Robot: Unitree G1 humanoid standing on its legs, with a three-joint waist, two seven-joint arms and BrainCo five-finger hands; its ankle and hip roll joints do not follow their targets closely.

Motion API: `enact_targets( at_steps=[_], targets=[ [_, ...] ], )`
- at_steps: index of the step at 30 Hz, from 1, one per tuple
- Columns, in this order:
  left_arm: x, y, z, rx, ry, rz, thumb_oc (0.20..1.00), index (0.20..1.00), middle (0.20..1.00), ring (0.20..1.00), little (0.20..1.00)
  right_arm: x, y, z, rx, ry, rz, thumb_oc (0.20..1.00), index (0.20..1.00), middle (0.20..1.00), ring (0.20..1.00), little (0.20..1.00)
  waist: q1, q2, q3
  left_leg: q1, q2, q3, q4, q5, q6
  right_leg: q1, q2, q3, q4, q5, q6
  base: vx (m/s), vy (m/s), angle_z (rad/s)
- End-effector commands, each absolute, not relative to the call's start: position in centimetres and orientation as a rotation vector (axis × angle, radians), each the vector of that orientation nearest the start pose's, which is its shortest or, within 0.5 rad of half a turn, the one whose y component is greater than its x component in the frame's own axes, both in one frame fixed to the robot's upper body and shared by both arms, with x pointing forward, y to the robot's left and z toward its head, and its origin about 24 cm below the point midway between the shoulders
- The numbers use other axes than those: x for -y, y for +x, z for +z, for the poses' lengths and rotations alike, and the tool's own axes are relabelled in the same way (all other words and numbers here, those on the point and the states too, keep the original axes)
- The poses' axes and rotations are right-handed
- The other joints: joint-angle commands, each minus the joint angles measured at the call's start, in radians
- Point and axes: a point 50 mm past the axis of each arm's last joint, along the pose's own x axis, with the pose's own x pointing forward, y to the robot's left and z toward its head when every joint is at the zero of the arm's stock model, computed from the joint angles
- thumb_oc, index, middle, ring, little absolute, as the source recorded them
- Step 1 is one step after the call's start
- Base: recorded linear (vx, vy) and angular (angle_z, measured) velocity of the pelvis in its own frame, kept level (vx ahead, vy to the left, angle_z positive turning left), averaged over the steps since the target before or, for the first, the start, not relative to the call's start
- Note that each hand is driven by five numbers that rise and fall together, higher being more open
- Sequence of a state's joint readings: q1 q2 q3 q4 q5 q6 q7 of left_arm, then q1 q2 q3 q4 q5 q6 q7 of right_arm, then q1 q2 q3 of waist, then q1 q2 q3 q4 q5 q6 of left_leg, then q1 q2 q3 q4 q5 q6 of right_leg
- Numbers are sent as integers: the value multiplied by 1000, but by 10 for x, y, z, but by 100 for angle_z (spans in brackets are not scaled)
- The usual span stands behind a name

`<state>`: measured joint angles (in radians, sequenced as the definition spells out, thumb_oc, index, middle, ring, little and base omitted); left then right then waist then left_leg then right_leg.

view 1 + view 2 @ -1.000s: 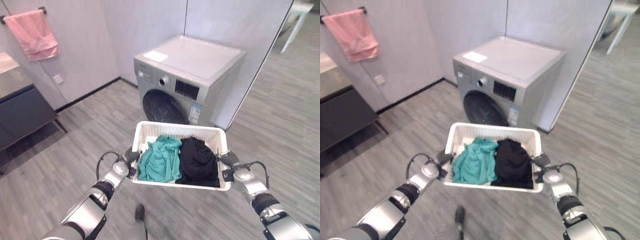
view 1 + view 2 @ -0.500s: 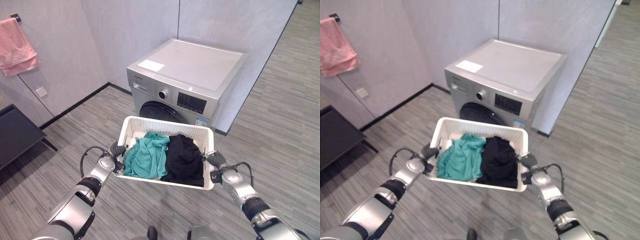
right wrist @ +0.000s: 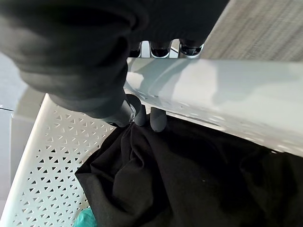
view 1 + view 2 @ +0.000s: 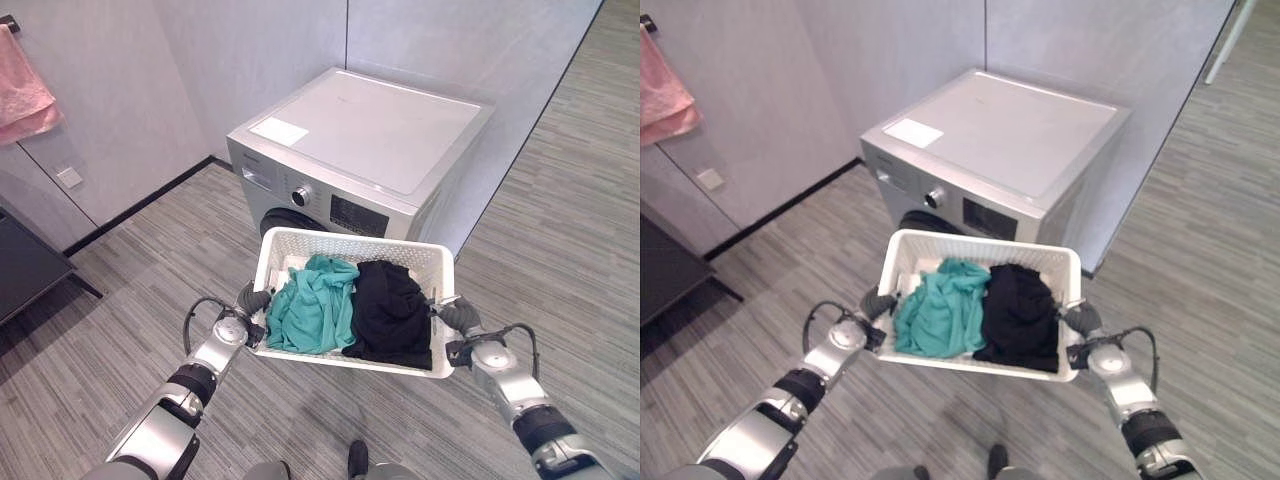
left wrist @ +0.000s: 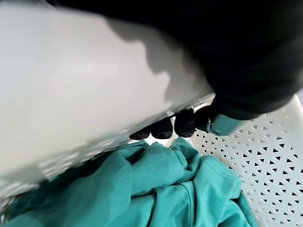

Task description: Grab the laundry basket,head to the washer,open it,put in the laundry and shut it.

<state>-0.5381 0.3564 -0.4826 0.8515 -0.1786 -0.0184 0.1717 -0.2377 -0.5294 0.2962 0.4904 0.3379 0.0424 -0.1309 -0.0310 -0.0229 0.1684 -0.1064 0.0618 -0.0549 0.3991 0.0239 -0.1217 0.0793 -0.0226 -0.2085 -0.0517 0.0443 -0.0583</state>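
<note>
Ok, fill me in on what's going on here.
The robot carries a white laundry basket in front of a silver front-loading washer. Its left robot hand and right robot hand each curl over a side rim. Inside lie a teal garment on the robot's left and a black garment on its right. The washer door is hidden behind the basket.

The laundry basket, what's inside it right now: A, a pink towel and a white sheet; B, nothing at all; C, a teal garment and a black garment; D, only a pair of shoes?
C: the white laundry basket, held by the left hand and right hand at its two ends, holds a teal garment lying beside a black garment.
</note>
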Motion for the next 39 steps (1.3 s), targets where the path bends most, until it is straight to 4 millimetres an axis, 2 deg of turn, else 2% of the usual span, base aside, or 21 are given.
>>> enact_targets(
  at_steps=[1,2,3,4,5,6,8,10,11,12,13,15,16,17,22,25,28,32,37,39],
  targets=[
    [-168,359,57,-66,454,-40,200,200,200,200,200,227,294,34,-146,-266,11,200,200,200,200,200,15,-29,-62,8,66,2,-149,-22,44,11,-25,97,71,-133,120,62,109,2],
    [-169,360,60,-53,454,-38,200,200,200,200,200,227,295,34,-147,-266,11,200,200,200,200,200,17,-25,-64,29,90,-18,-218,-2,45,10,-25,108,74,-142,121,43,79,-3],
    [-169,360,60,-53,454,-38,200,200,200,200,200,227,295,34,-147,-266,11,200,200,200,200,200,17,-25,-63,29,90,-18,-218,-2,45,11,-25,108,73,-142,121,56,192,-6],
    [-171,362,70,-4,471,-29,200,200,200,200,200,229,295,36,-142,-276,5,200,200,200,200,200,10,-7,-73,36,141,-55,-314,43,31,-1,-32,126,83,-160,127,33,152,-13],
    [-171,361,70,-4,471,-29,200,200,200,200,200,229,295,36,-142,-276,5,200,200,200,200,200,11,-7,-73,38,141,-54,-317,45,31,-1,-32,127,84,-161,126,89,311,-15],
    [-172,361,81,51,474,-18,200,200,200,200,200,233,291,39,-121,-264,-13,200,200,200,200,200,-5,17,-83,68,167,-15,-380,45,29,-5,-40,120,91,-166,136,72,236,-10],
    [-175,359,85,74,479,-9,200,200,200,200,200,238,285,42,-102,-253,-31,200,200,200,200,200,-5,25,-89,74,158,-11,-381,46,21,-3,-49,120,92,-160,141,101,233,-2],
    [-201,338,127,284,573,40,200,200,200,200,200,255,253,60,-21,-290,-43,200,200,200,200,200,-3,47,-102,111,108,-14,-433,24,22,-11,-92,131,89,-131,161,120,303,-12],
    [-201,338,127,281,573,40,200,200,200,200,200,255,253,59,-24,-290,-42,200,200,200,200,200,-2,47,-103,116,108,-11,-435,22,22,-9,-92,132,89,-135,161,40,192,-26],
    [-211,329,137,332,620,58,200,200,200,200,200,260,243,63,-12,-313,-30,200,200,200,200,200,-1,46,-103,121,99,-2,-445,19,24,-15,-99,137,87,-129,166,31,121,-19],
    [-228,310,149,388,676,76,200,200,200,200,200,269,225,68,-9,-346,-32,200,200,200,200,200,1,43,-107,130,91,17,-457,13,28,-24,-113,147,84,-120,177,34,122,-17],
    [-228,309,148,384,675,76,200,200,200,200,200,269,224,68,-12,-346,-31,200,200,200,200,200,3,43,-108,137,91,20,-460,10,28,-20,-114,149,84,-124,177,28,64,-34],
    [-241,292,156,417,702,99,200,200,200,200,200,280,206,72,-20,-356,-46,200,200,200,200,200,1,36,-108,134,87,36,-460,7,31,-25,-124,151,76,-112,183,23,62,-19],
    [-247,283,159,432,715,110,200,200,200,200,200,285,197,74,-22,-357,-54,200,200,200,200,200,-1,32,-110,137,85,43,-459,0,31,-20,-128,148,69,-113,187,27,73,-2],
    [-273,243,169,446,719,181,200,200,200,200,200,297,175,97,12,-371,-51,200,200,200,200,200,-6,23,-108,142,81,67,-458,-15,38,-24,-137,157,42,-92,198,18,21,-6],
    [-285,227,177,456,754,221,200,200,200,200,200,300,170,115,46,-412,-21,200,200,200,200,200,-7,18,-116,157,86,80,-470,-20,36,-17,-137,160,32,-93,202,39,-10,-4],
    [-288,223,187,477,796,232,200,200,200,200,200,305,172,136,93,-497,-18,200,200,200,200,200,-8,15,-120,166,89,88,-470,-23,35,-13,-136,158,32,-95,204,0,0,0],
    [-293,216,204,511,815,236,200,200,200,200,200,321,162,176,172,-641,-94,200,200,200,200,200,-23,16,-133,182,90,96,-477,-29,35,-1,-136,160,25,-94,209,27,-1,-1],
    [-294,216,215,541,821,230,200,200,200,200,200,328,160,192,213,-665,-122,200,200,200,200,200,-27,19,-141,188,91,100,-480,-32,35,2,-137,159,24,-92,212,8,2,-3],
    [-292,226,225,562,812,204,200,200,200,200,200,334,168,202,232,-704,-149,200,200,200,200,200,-28,23,-150,193,90,102,-483,-35,35,3,-139,157,23,-90,217,16,3,-15]
  ],
)
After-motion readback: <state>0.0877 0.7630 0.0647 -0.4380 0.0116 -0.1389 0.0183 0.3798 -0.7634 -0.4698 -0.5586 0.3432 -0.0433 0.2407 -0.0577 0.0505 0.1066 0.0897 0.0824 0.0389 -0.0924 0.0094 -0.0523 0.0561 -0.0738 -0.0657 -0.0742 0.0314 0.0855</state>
